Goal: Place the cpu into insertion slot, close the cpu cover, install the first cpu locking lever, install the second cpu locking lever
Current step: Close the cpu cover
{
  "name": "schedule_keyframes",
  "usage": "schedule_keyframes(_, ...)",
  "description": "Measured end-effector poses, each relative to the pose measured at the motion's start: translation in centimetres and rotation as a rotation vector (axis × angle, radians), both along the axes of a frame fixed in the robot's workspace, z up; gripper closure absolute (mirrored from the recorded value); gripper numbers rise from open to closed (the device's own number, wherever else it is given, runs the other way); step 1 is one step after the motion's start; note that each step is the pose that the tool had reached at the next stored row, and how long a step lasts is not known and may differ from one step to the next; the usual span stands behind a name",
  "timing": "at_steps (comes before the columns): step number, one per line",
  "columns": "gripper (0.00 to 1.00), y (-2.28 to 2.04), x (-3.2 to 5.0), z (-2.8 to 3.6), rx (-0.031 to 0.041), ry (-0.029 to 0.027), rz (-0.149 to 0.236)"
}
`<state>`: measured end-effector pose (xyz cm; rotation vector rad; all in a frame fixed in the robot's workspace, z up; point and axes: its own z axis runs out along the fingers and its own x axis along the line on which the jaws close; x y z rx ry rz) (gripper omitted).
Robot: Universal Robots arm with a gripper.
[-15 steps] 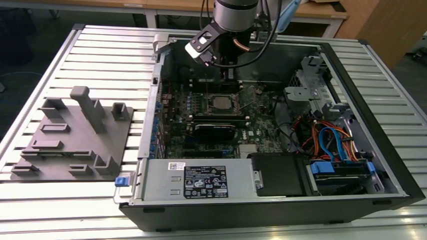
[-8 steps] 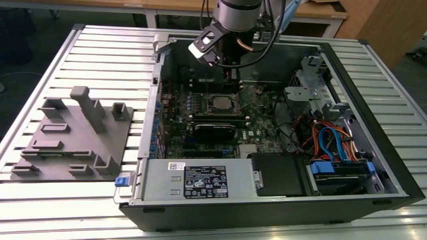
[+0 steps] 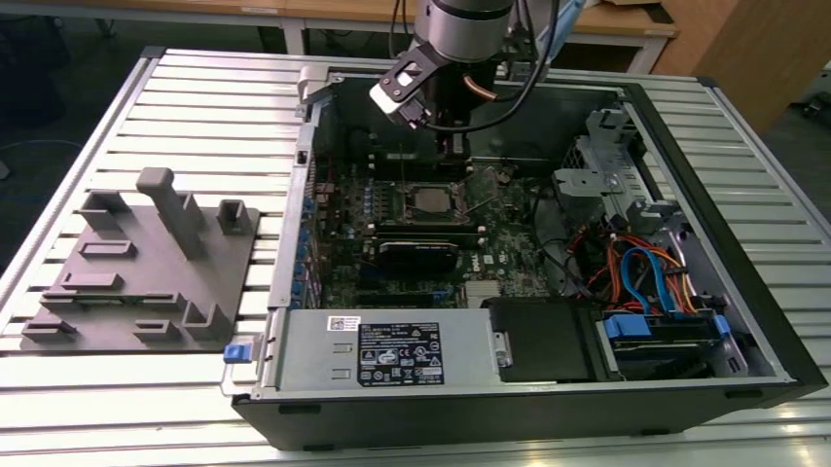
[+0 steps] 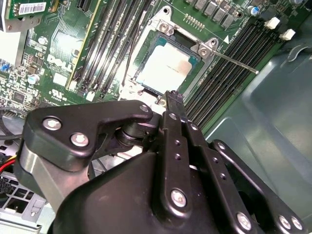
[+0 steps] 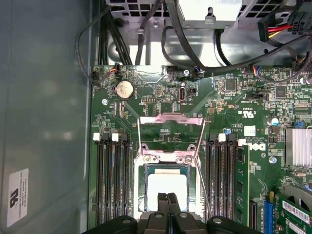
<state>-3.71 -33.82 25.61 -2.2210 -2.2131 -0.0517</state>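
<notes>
Slatted metal table (image 3: 156,409) supports an open computer case (image 3: 520,409); a grey fixture plate (image 3: 130,292) lies at the exterior view's left. The arm (image 3: 461,29) reaches into the far end of the case. The gripper (image 5: 168,200) hangs just above the cpu (image 5: 167,183), fingers pressed together. The cpu sits in the insertion slot (image 5: 141,190). The cpu cover (image 5: 170,117) stands swung open at the slot's edge.
</notes>
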Motion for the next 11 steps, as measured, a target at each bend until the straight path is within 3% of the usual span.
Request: schedule_keyframes(11, 0.90, 0.00, 0.23, 0.00, 0.0000, 0.0000, 0.000)
